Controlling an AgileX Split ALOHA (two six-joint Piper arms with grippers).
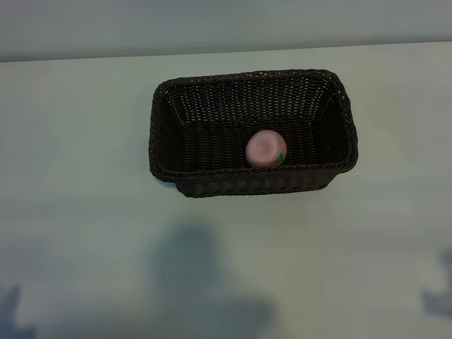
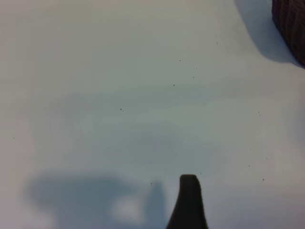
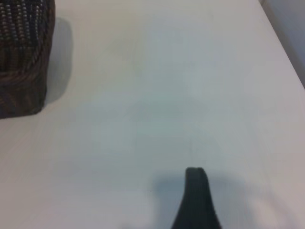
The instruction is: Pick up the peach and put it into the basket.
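The pale-pink peach (image 1: 265,149) lies inside the dark-brown wicker basket (image 1: 247,171), close to its near wall and right of centre, with a small green mark on its right side. Neither arm shows in the exterior view. In the left wrist view one dark finger (image 2: 189,202) of my left gripper hangs over bare table, and a corner of the basket (image 2: 289,24) is far off. In the right wrist view one dark finger (image 3: 196,200) of my right gripper hangs over bare table, apart from the basket's wall (image 3: 21,57). Both grippers are open and hold nothing.
The basket stands on a pale table (image 1: 85,212). Arm shadows (image 1: 198,282) fall on its near part. The table's far edge (image 1: 212,53) meets a wall. The right wrist view shows another table edge (image 3: 282,45).
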